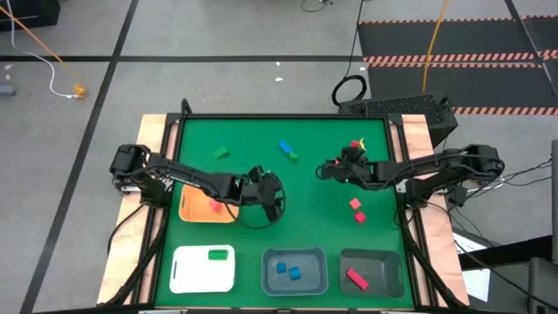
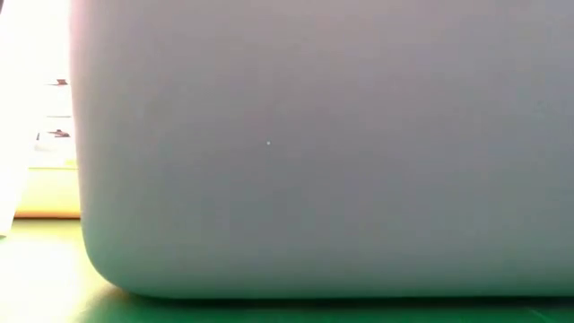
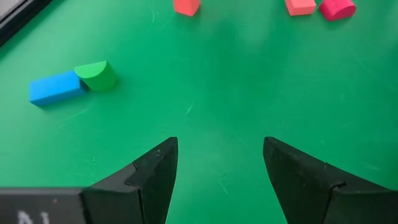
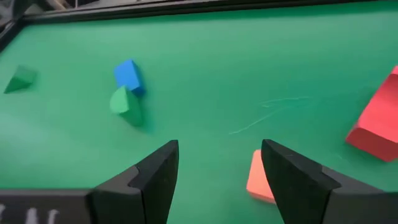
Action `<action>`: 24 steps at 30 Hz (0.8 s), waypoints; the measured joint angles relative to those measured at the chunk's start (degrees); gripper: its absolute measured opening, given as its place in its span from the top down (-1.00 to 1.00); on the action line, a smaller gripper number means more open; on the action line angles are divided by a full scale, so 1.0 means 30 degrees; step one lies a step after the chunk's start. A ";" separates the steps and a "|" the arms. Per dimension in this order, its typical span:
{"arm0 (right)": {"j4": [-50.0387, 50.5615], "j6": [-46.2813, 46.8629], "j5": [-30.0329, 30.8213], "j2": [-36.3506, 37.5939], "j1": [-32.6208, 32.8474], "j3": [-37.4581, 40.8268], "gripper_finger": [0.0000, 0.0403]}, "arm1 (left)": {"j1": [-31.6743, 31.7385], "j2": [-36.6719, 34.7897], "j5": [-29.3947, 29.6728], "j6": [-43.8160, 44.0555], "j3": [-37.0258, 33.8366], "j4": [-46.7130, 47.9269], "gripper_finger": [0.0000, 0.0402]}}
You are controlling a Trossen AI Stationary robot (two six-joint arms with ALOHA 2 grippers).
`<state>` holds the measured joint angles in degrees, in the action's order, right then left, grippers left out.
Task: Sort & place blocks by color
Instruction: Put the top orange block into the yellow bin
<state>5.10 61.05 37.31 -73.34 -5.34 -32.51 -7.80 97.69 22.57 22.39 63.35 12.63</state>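
1. The orange tray (image 1: 190,209) lies at the left of the green tabletop (image 1: 261,170) and carries one pinkish block (image 1: 214,206). Near of it the white tray (image 1: 187,270) holds a green block (image 1: 216,255).
2. The left claw (image 1: 272,196) hovers just right of the orange tray, over bare mat, its jaws apart and holding nothing.
3. A lone green wedge (image 1: 221,153) sits on the far left part of the mat. Farther right, a blue bar (image 3: 55,88) lies touching a green half-round piece (image 3: 96,75).
4. The grey-blue tray (image 1: 295,271), near centre, holds two blue blocks (image 1: 288,270).
5. The right claw (image 1: 324,170) is at centre right, jaws apart and empty. An orange-pink block (image 4: 260,177) lies just ahead of it, and a larger red piece (image 4: 376,127) lies off to one side.
6. Two red blocks (image 1: 357,209) lie loose on the mat at right. The dark grey tray (image 1: 371,271), near right, holds one red bar (image 1: 356,278).
7. Handling, as a judgement: the pieces look light, rigid and matte, perhaps foam or painted wood, so they should neither crush nor slip much. They may skid or tip if nudged.
8. Grip flat opposite faces across the short width. The half-round and the wedge are best pinched on their flat ends, not on curved or sloped faces.
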 joint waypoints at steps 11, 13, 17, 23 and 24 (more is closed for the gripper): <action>0.0637 -0.0011 -0.0451 -0.0178 -0.1010 0.0000 -0.09 | 0.1523 0.0000 -0.0015 -0.0775 0.0000 -0.0183 -0.19; 0.1382 0.0166 -0.0466 -0.0319 -0.1096 0.0000 -0.09 | 0.1774 0.0000 -0.0009 -0.0983 0.0000 -0.0183 -0.19; 0.1280 -0.0022 -0.0470 -0.0907 -0.1088 0.0007 -0.09 | 0.2183 0.0000 -0.0022 -0.1304 0.0000 -0.0168 -0.19; 0.0356 -0.0629 -0.0382 -0.1064 -0.1507 -0.0007 -0.09 | 0.2556 0.0000 -0.0398 -0.1922 0.0000 -0.0161 -0.19; 0.0254 -0.0593 -0.0406 -0.1064 -0.1599 -0.0007 -0.09 | 0.2587 0.0000 -0.0482 -0.2006 0.0000 -0.0161 -0.19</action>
<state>5.87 59.27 36.09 -76.53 -10.13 -32.53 -0.04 97.69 21.12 16.37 63.35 12.14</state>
